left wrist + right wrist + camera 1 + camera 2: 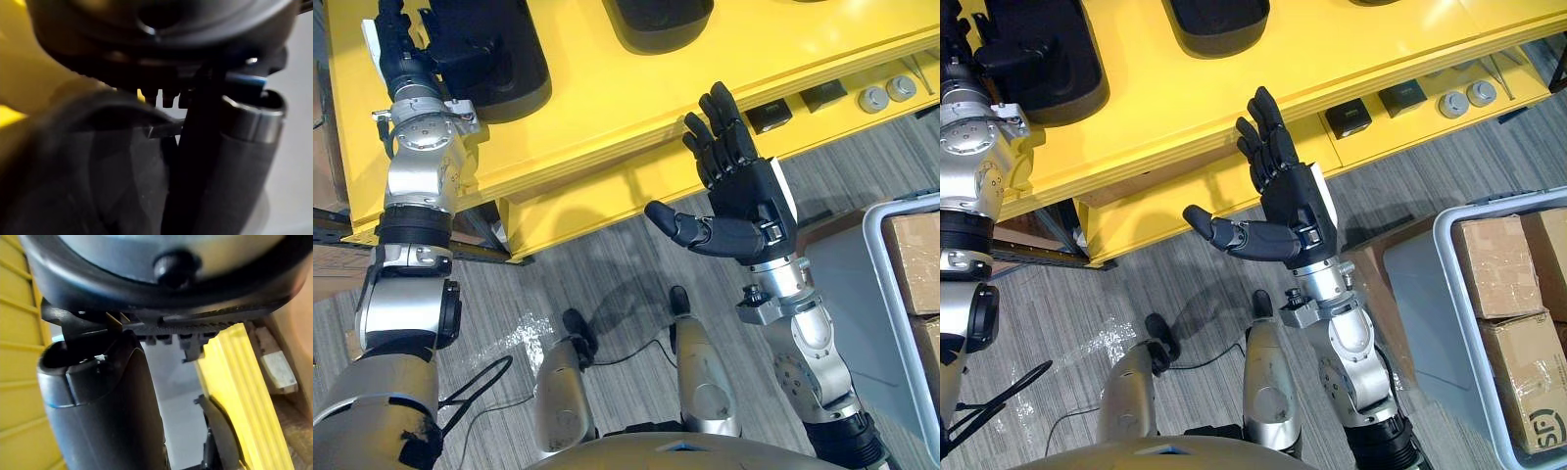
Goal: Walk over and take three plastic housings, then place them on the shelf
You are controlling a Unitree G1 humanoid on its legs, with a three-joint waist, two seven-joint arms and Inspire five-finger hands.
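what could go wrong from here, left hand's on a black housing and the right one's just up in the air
1. The left hand lies on a black housing near the corner of the yellow shelf; a weak hold might drop it to the floor.
2. The open, empty right hand hangs close before the shelf edge; a forward reach might knock it.
3. A grey bin stands close on the robot's right; a step could bump it.

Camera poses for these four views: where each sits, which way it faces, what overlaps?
Left eye: head, looking down on yellow shelf; left hand on a black housing, right hand open before the shelf edge.
Right eye: beside it, same scene, more grey bin.
Left wrist: along left hand, dark shape against yellow.
Right wrist: along right hand toward shelf.
Shared: both eyes show both arms.
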